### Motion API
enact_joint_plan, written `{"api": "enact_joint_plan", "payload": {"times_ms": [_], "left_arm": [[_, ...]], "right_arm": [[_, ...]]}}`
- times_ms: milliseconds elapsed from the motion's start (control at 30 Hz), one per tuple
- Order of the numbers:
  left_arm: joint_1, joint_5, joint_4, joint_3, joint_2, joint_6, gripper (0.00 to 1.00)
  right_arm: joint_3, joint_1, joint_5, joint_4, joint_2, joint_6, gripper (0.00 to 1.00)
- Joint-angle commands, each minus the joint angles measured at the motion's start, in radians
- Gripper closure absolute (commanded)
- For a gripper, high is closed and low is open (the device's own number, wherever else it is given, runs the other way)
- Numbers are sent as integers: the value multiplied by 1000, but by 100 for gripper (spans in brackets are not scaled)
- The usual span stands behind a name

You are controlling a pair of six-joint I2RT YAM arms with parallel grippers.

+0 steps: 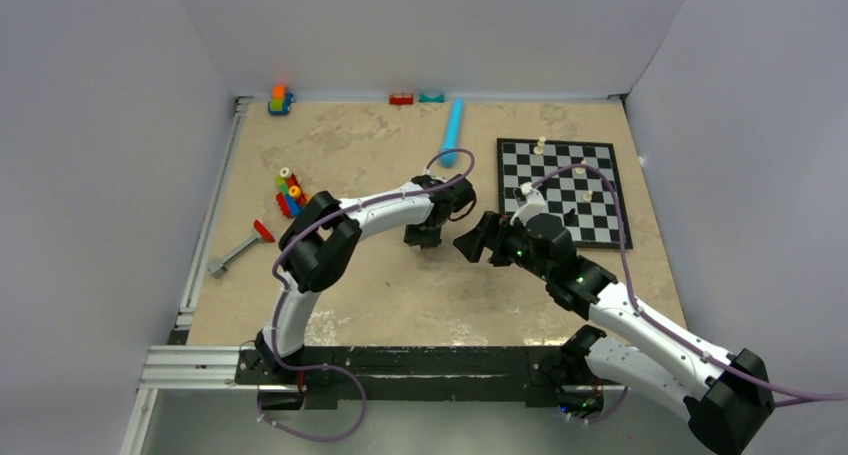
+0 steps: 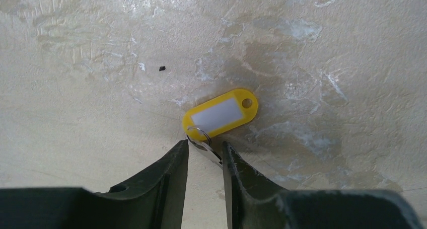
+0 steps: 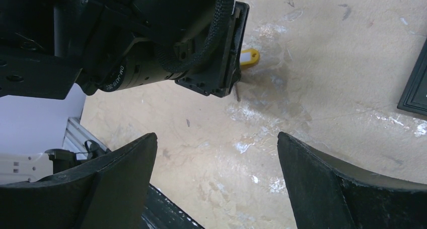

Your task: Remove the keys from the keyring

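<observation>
Near the middle of the table, the right gripper hangs wide open and empty, just beside the left gripper. The left fingers stand narrowly apart astride a silvery key; whether they pinch it cannot be told. Beyond lies the keyring, then its yellow tag. No brass key shows. The key slants from the ring back toward one finger. The tag's long axis runs obliquely away, holed end farthest. Best to clamp the key flat and firmly, leaving the tag free for the other gripper.
</observation>
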Motion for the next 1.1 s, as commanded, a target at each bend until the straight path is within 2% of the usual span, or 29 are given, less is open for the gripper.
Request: {"api": "enact_joint_plan", "payload": {"times_ms": [0,667,767,867,967,1067], "left_arm": [[-6,-24,-16,30,-7,-22,67],[-6,-54,-44,-34,-131,-27,99],[-6,-40,-44,-53,-176,-10,100],[-6,25,9,-99,-252,38,100],[-2,167,105,-190,-376,112,100],[3,300,133,-218,-458,169,100]], "right_arm": [[17,3,11,18,-12,-2,6],[16,4,-1,25,-6,2,6],[27,4,-3,18,-5,-2,6],[54,4,-11,-7,-6,-18,6],[90,3,-20,-47,-12,-43,6],[117,3,-53,-75,-34,-62,6]]}}
